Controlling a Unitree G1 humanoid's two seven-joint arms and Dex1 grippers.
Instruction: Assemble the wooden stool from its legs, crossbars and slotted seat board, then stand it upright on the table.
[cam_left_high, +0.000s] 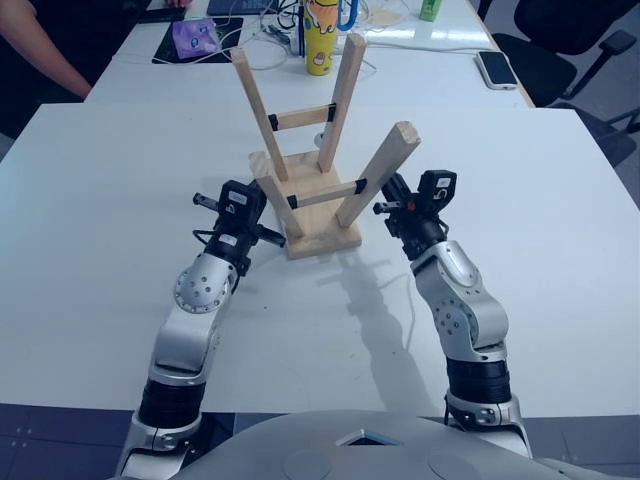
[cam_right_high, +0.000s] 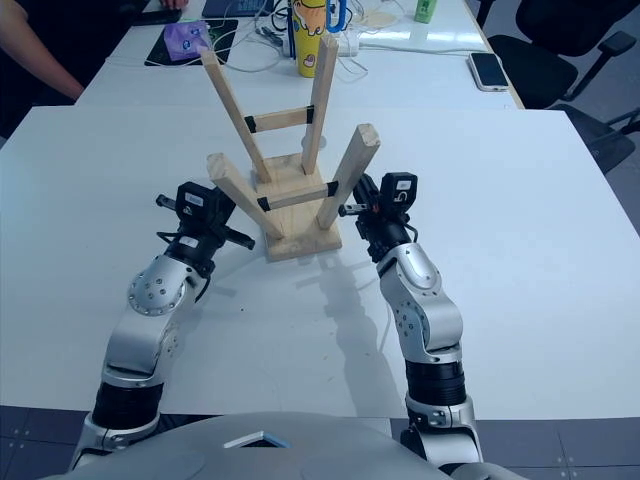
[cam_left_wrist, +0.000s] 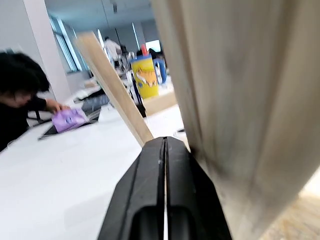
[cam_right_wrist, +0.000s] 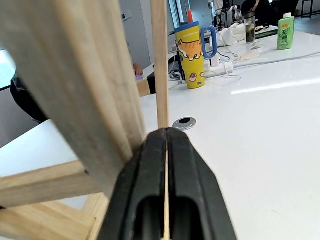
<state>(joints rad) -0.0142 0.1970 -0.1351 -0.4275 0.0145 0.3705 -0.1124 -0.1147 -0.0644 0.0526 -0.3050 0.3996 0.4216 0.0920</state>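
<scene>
The stool (cam_left_high: 305, 200) stands assembled but inverted. The left gripper (cam_left_wrist: 164, 142) at its 8 o'clock and the right gripper (cam_right_wrist: 166, 132) at 3 are both closed, seemingly empty. Next, grasp and flip.

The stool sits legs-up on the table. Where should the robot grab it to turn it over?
Probably the near left leg for the left end effector, the near right leg for the right end effector, each from its outer side. Both splay outward, free above the seat board, and a crossbar ties them, so it tips whole.
</scene>
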